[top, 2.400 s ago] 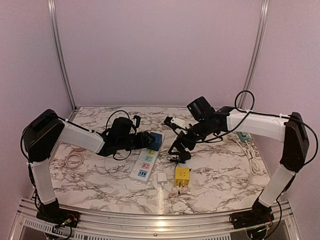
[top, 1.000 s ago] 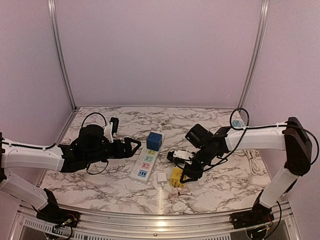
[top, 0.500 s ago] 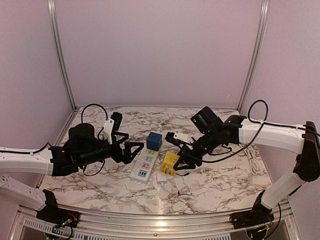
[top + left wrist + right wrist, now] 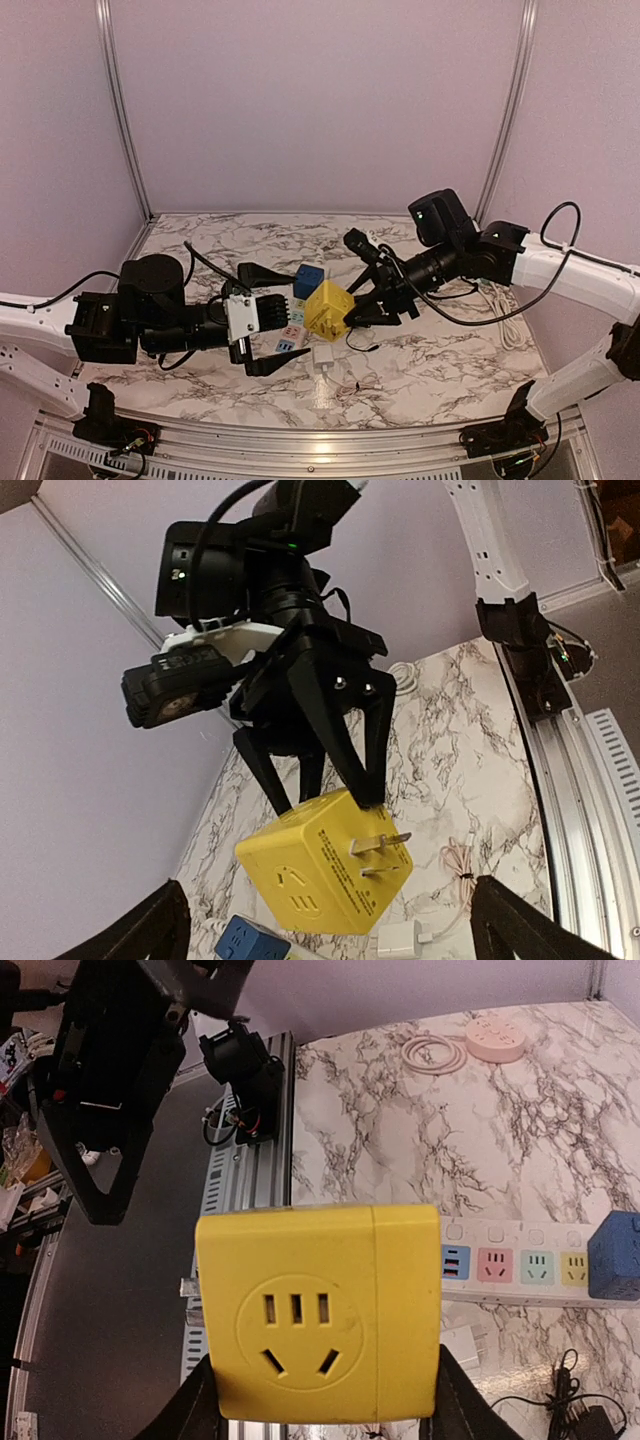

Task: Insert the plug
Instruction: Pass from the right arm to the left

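- We log the right gripper (image 4: 352,310), frame centre, clamped on the yellow cube plug (image 4: 326,308), clear of the table (image 4: 450,350)
- We log the left gripper (image 4: 298,312), lower left of centre, jaws spread wide
- We log the white power strip (image 4: 510,1265) on the table, blue cube (image 4: 308,282) at its upper end

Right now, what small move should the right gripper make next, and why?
Probably turn the yellow adapter so its prongs face down to the power strip: the right gripper holds it in the air, prongs pointing sideways, and the strip has free sockets.
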